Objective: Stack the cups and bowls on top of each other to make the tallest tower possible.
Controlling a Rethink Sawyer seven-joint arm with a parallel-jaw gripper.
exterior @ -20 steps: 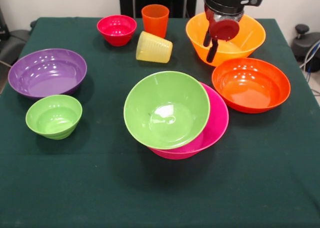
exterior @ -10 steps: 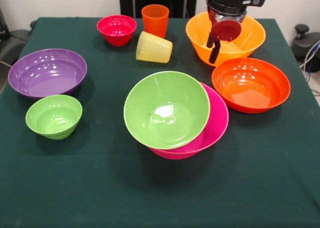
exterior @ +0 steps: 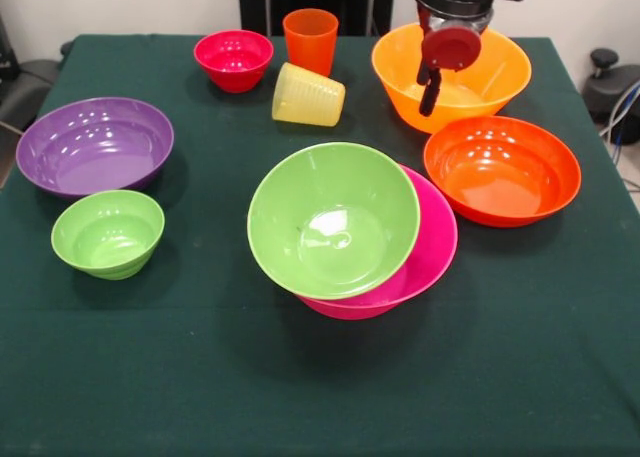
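Claw (exterior: 432, 89) over yellow-orange bowl (exterior: 490, 72), far right part of tabletop (exterior: 320, 397); spread or pressed together not discernible.

Empty, hanging just above bowl's interior, bowl directly below and slightly right. Orange-red bowl (exterior: 502, 169) just nearer, touching or nearly so. Tower (exterior: 350, 227) at tabletop centre: green bowl (exterior: 333, 220) tilted in pink bowl (exterior: 435, 247). Yellow cup (exterior: 308, 95) on its side, orange cup (exterior: 310, 39) upright, red bowl (exterior: 233, 59) along far edge. Purple bowl (exterior: 95, 145), small green bowl (exterior: 107, 233) toward left edge.

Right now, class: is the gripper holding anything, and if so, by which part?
Nothing is held. The gripper hangs over the yellow-orange bowl with no cup or bowl in it; whether it is open or shut cannot be told.
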